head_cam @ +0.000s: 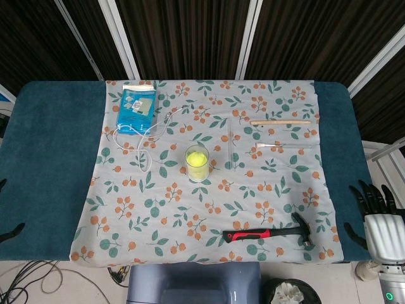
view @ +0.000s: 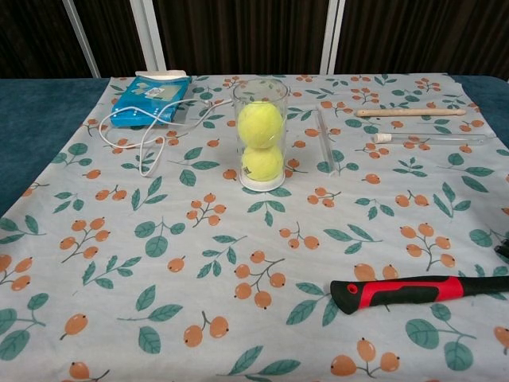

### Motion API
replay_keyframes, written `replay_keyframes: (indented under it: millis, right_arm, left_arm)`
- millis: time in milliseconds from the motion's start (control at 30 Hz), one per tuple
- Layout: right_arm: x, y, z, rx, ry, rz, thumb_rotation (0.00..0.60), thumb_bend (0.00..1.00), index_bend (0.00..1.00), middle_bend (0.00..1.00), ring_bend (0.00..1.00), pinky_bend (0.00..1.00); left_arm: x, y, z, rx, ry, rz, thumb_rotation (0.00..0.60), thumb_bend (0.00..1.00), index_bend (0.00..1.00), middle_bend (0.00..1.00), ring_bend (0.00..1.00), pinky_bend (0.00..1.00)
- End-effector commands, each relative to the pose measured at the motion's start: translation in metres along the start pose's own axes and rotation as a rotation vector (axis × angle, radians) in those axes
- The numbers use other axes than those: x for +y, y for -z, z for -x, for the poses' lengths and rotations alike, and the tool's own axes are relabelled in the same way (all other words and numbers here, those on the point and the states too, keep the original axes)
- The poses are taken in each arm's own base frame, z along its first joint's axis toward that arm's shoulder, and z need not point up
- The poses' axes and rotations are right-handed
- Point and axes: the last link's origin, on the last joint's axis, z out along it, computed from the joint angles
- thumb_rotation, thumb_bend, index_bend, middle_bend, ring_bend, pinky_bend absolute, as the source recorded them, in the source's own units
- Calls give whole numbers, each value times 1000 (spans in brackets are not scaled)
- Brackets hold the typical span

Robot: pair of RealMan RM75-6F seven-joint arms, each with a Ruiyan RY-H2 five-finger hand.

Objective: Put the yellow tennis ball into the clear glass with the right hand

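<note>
The clear glass [head_cam: 197, 163] stands upright near the middle of the floral cloth. Two yellow tennis balls are stacked inside it, the upper ball [view: 260, 123] on the lower one [view: 262, 162]. My right hand [head_cam: 378, 218] hangs off the table's near right corner, far from the glass, with its fingers spread and nothing in it; the chest view does not show it. Of my left hand [head_cam: 7, 229] only dark fingertips show at the left edge of the head view, apart and holding nothing.
A red-and-black hammer [head_cam: 266, 234] lies near the front right of the cloth. A wooden stick [head_cam: 281, 122], a thin clear tube [head_cam: 285, 145] and a clear rod [head_cam: 229, 142] lie right of the glass. A blue packet [head_cam: 136, 106] and white cable [head_cam: 142, 136] lie at the back left.
</note>
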Motion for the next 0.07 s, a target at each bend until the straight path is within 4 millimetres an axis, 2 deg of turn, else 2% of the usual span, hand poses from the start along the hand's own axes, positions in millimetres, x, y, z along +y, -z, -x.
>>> replay_keyframes:
  millis: [33, 67]
  right_arm:
    - [0, 1, 0, 3, 2, -2, 600, 338, 145, 94, 94, 23]
    - [1, 2, 0, 4, 5, -2, 600, 339, 145, 94, 94, 23]
  left_arm:
    - [1, 0, 0, -2, -1, 4, 600, 23, 107, 0, 0, 0]
    - [1, 0, 1, -2, -1, 4, 600, 23, 107, 0, 0, 0]
